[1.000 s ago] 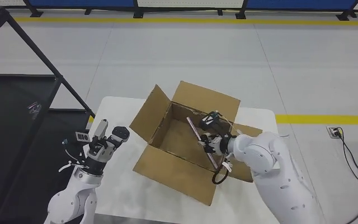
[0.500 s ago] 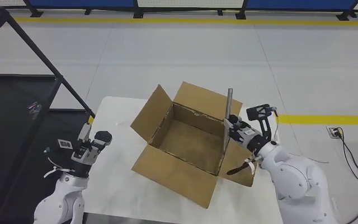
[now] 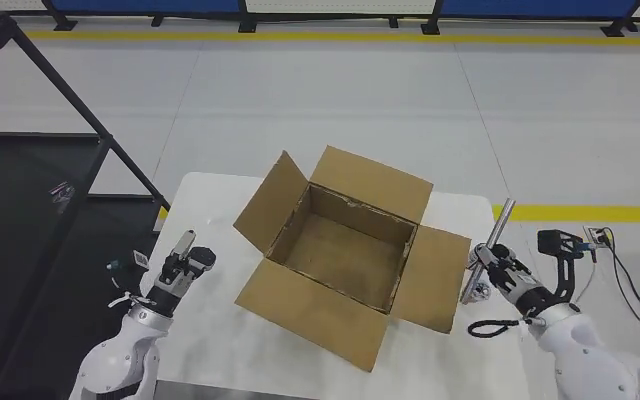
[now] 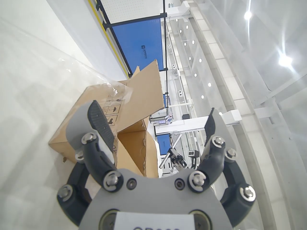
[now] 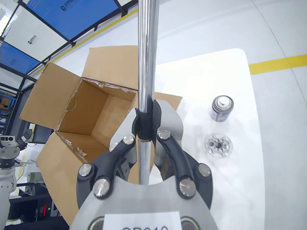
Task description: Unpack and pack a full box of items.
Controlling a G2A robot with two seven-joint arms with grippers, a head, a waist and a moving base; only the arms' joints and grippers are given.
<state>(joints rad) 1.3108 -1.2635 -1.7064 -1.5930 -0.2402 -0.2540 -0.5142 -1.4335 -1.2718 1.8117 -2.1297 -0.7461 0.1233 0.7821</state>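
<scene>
The box [image 3: 340, 258] stands at the middle of the bench [image 3: 215, 335], turned at an angle to the bench edges. All four flaps are folded outward, and we see the brown floor inside.

The right gripper [image 3: 482, 268] is at the right edge of the bench, just beyond the right-hand flap of the box. In the right wrist view, its pads [image 5: 156, 114] are closed on a polished metal rod [image 5: 146, 48]. We note that they grip the rod near its middle, so a good length projects on both sides of the fingers. In the top view the rod is tilted and clear of the box.

A small can [image 5: 222, 108] stands upright near the right edge of the bench. A flanged disc [image 5: 218, 144] lies flat just beside the can, without touching it.

The left gripper [image 4: 153, 125] is at the left edge of the bench, well apart from the box and facing it. Its fingers [image 4: 100, 123] are spread wide, with nothing between them.
</scene>
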